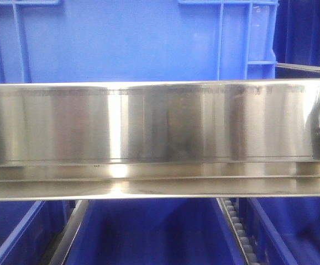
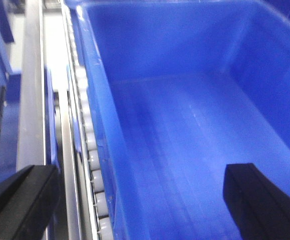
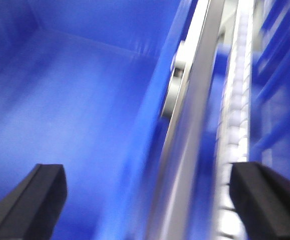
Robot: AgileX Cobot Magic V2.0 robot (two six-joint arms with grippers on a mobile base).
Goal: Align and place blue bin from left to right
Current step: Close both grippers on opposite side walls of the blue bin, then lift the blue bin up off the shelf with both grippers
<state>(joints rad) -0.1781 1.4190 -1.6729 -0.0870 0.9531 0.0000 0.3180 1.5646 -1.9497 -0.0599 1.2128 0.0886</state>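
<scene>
Now | left gripper (image 2: 134, 210) spread above blue bin (image 2: 195, 125) wall; right gripper (image 3: 150, 200) spread above bin wall and roller rail (image 3: 235, 115)

Left gripper (image 2: 142, 170) and right gripper (image 3: 149, 169) both have fingers (image 2: 24, 200) spread wide.

A broad, shiny steel beam (image 1: 160, 121) runs level across the front view. Beneath it a roller track (image 1: 235, 223) of small pale wheels slants away on the right, and a thin metal rail (image 1: 71, 229) slants on the left.
</scene>
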